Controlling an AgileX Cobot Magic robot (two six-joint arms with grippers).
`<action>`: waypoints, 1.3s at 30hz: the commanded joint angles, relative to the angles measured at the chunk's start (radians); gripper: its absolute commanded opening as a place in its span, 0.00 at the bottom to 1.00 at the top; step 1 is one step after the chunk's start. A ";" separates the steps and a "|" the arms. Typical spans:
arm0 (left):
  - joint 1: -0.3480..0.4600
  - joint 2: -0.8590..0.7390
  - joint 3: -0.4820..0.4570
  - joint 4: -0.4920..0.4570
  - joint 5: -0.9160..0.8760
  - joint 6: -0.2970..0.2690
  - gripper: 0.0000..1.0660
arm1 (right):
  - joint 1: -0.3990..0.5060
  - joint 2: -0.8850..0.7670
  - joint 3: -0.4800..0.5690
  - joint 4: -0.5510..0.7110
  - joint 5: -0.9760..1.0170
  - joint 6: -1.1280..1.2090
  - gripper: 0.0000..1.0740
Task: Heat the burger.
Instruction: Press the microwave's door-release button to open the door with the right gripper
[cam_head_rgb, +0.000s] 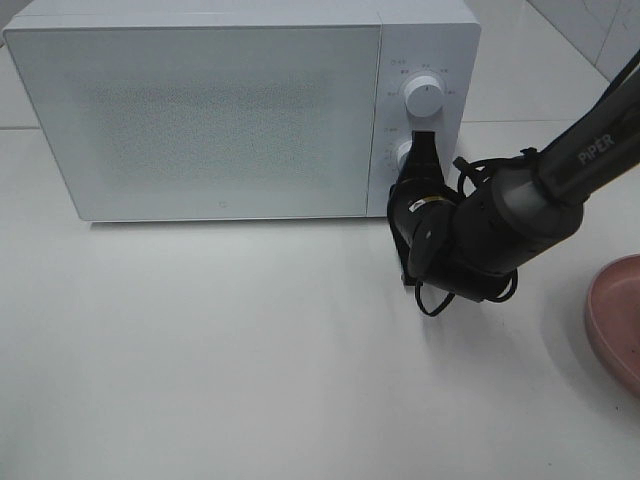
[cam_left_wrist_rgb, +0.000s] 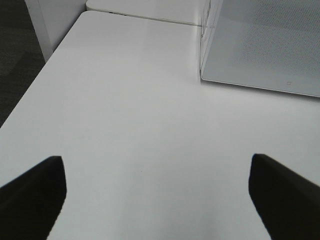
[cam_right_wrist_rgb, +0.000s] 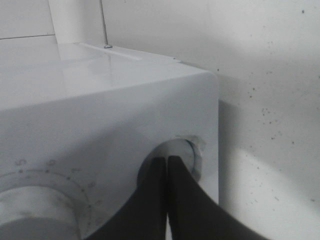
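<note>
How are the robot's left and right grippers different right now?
The left gripper is wide open; the right gripper is shut tight. The left gripper hangs over the white table near the microwave; the right gripper's tips sit at the microwave's lower knob. Both are black, and neither holds anything.

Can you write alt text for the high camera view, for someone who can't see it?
A black robot arm's closed right gripper sits at the lower knob of a white microwave with its door shut. The microwave stands on a white table, and a pink plate peeks in at the right edge.
</note>
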 joint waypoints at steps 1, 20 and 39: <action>-0.001 -0.018 0.002 -0.003 -0.012 -0.002 0.85 | -0.014 -0.007 -0.054 -0.039 -0.152 -0.032 0.00; -0.001 -0.018 0.002 -0.003 -0.012 -0.002 0.85 | -0.028 0.060 -0.172 0.016 -0.283 -0.125 0.00; -0.001 -0.018 0.002 -0.003 -0.012 -0.002 0.85 | -0.011 0.023 -0.102 0.007 -0.208 -0.130 0.00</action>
